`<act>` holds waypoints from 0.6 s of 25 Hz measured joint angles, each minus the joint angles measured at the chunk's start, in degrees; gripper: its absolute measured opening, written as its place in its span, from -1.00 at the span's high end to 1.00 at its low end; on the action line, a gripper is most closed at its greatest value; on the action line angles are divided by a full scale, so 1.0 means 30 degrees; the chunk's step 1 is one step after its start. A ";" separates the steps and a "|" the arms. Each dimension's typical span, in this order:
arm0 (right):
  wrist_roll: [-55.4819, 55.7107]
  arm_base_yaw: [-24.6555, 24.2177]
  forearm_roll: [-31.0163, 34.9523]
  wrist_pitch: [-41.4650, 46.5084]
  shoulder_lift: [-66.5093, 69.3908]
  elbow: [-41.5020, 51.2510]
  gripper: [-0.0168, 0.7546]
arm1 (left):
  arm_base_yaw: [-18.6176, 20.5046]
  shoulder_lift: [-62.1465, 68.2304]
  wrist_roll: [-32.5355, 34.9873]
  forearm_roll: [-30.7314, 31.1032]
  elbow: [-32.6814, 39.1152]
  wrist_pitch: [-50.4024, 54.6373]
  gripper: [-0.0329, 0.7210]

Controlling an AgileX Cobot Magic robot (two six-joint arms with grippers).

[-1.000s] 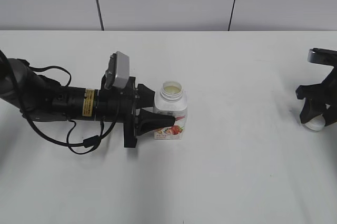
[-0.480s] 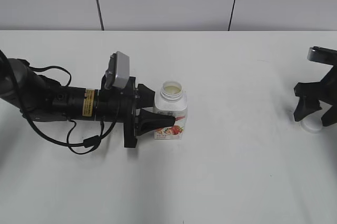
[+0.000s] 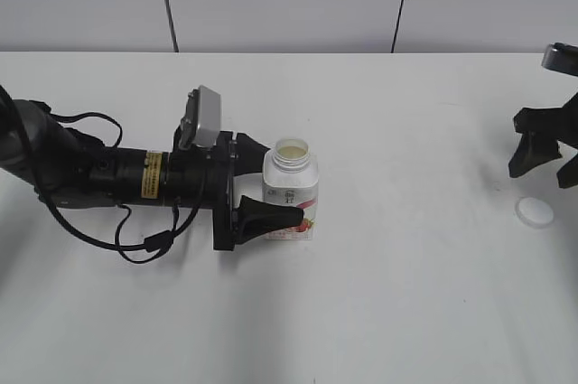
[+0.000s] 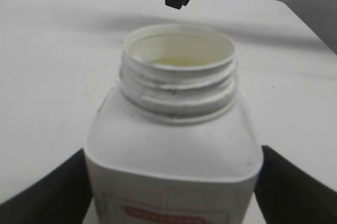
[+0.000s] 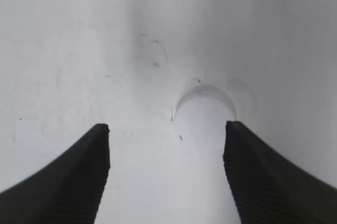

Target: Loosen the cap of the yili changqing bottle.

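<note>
black left arm [image 3: 99, 176], yellow label, looped cables, grey wrist camera [image 3: 200, 118]

Bright even light, soft shadows, blurred wrist views

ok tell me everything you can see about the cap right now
The cap is a small round white disc, plastic by the look, lying flat on the white table at the far right, well away from the open bottle. Nothing touches it. The right hand is open and lifted clear of it; in the right wrist view the cap sits between the spread fingers, below them.
</note>
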 joint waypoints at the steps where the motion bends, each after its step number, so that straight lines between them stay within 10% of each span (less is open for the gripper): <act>1: -0.0018 0.0000 0.0022 0.0016 -0.0116 0.0000 -0.43 | 0.0000 0.0000 -0.0044 0.0000 0.0000 0.0000 -0.62; 15: -0.0011 0.0000 0.0178 0.0543 -0.1670 -0.0240 -0.42 | 0.0056 -0.3359 -0.1372 0.1108 0.0159 -0.0054 -0.66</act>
